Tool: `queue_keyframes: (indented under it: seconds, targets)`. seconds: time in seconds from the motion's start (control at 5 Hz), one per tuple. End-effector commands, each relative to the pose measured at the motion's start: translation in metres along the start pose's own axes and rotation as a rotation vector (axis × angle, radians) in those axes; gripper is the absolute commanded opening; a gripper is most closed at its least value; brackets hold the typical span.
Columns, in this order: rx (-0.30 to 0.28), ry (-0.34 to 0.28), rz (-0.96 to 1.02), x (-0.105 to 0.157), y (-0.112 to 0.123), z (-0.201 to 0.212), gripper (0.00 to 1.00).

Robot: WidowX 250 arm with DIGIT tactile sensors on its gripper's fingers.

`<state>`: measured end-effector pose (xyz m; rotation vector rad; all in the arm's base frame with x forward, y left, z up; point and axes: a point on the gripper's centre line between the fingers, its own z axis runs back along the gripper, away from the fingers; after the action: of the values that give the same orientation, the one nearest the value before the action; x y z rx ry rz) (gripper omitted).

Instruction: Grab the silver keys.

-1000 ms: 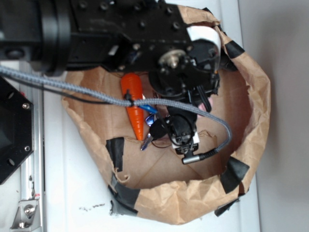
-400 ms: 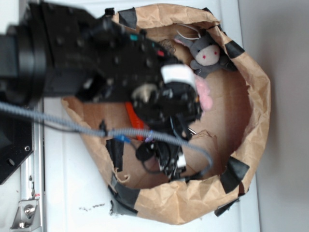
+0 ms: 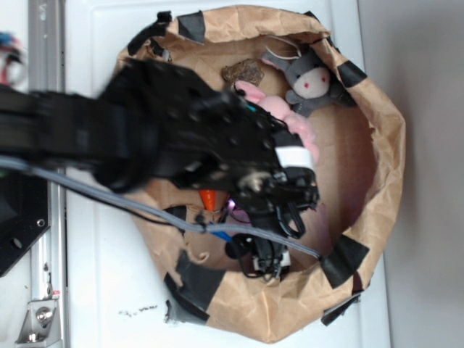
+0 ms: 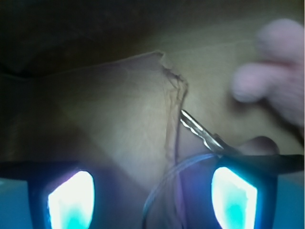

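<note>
My gripper (image 3: pixel 267 259) sits low inside the paper bag (image 3: pixel 384 145), jaws apart, clasping nothing. A silver key (image 4: pixel 200 131) pokes out beside my right finger (image 4: pixel 233 193); pink plush (image 4: pixel 274 67) sits beyond.

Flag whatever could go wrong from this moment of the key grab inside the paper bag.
1. In the wrist view only one blade of the silver keys shows, beside one fingertip rather than centred; closing may clip the thin wire ring and lose the bunch.
2. The gripper sits low against the brown paper bag wall, which it could snag or drag.
3. The pink plush toy lies close and might get caught.
</note>
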<state>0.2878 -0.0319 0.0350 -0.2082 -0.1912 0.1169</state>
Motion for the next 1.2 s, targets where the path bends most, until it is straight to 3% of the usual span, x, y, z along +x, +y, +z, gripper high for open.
queue_keyframes:
  seconds: [0.0,0.8,1.0]
  targets:
    - [-0.034,-0.06,-0.012,0.001,-0.003,0.013,0.0]
    - [-0.024,-0.096,0.009,0.004,0.004,0.02,0.0]
    - [-0.029,-0.166,0.084,0.016,0.015,0.058,0.0]
